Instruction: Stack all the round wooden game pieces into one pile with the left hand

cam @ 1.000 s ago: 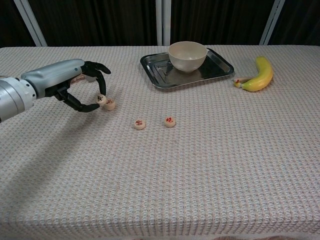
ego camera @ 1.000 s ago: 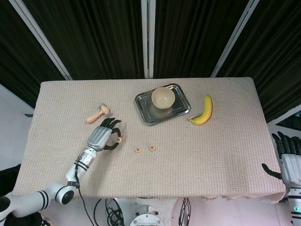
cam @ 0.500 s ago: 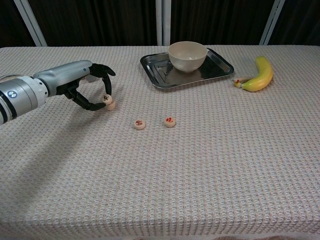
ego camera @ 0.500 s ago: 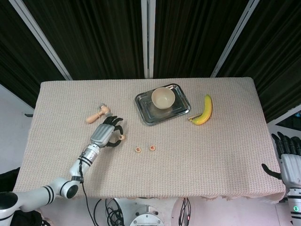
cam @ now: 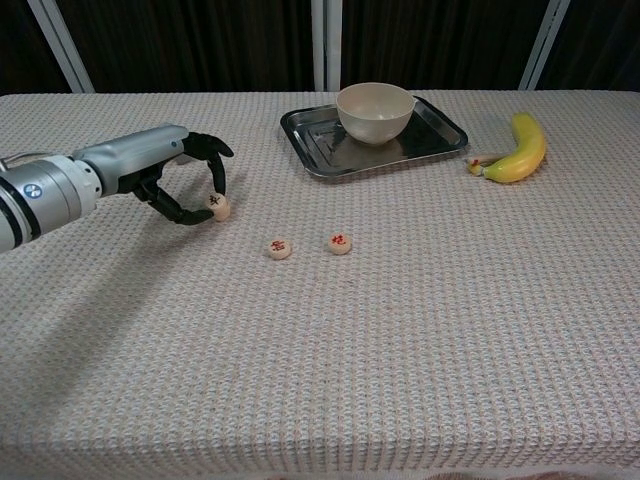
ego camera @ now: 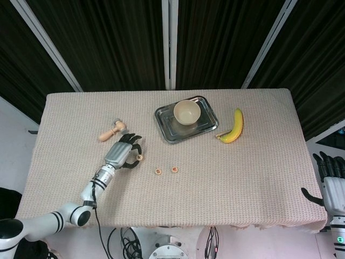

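Head cam: high up, looks steeply down on whole table (ego camera: 259, 178), far off. Chest cam: low, near front edge, faces across to dark curtains, closer. Both share left hand (ego camera: 123, 152) (cam: 178, 178) and, to its right, tray (ego camera: 168, 129) (cam: 318, 160) w/ bowl, banana.

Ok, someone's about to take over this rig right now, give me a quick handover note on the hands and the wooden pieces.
Left hand: pinching a round piece right over another piece on the cloth; whether it is seated or let go, I cannot tell.
Right hand: idle at the table's right edge, fingers apart, holding nothing.
Two loose pieces and lie flat, apart, right of the pile.
Done: first stack roughly placed.
Left: release, then add both loose pieces with the left hand.
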`<action>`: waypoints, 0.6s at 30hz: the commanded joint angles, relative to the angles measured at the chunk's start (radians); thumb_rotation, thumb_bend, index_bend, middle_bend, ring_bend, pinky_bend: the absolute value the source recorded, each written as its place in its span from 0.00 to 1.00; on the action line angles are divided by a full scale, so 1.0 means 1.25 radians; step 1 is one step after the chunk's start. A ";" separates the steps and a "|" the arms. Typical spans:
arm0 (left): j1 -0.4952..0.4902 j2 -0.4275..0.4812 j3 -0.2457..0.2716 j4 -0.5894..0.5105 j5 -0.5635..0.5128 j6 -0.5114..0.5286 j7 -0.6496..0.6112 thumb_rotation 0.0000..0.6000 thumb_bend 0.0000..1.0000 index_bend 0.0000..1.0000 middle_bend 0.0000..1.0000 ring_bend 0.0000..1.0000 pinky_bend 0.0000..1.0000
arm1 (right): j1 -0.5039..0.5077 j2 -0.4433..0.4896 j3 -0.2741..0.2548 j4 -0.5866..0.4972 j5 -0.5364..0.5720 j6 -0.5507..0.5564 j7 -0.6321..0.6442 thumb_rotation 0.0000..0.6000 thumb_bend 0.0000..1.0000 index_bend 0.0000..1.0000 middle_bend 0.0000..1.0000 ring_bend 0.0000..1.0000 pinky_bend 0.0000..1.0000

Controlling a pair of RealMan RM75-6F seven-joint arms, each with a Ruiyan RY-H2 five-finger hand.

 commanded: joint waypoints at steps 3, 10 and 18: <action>-0.003 -0.001 0.000 0.005 0.001 0.000 -0.006 1.00 0.37 0.45 0.11 0.00 0.00 | 0.001 -0.001 0.001 -0.002 0.001 -0.002 -0.004 1.00 0.13 0.00 0.00 0.00 0.00; -0.004 -0.001 0.001 0.010 -0.002 -0.004 -0.015 1.00 0.37 0.41 0.11 0.00 0.00 | 0.004 -0.002 0.001 -0.005 0.002 -0.007 -0.009 1.00 0.13 0.00 0.00 0.00 0.00; -0.002 0.008 0.002 0.000 0.005 0.007 -0.025 1.00 0.37 0.39 0.10 0.00 0.00 | 0.002 0.001 0.002 -0.006 0.005 -0.005 -0.008 1.00 0.13 0.00 0.00 0.00 0.00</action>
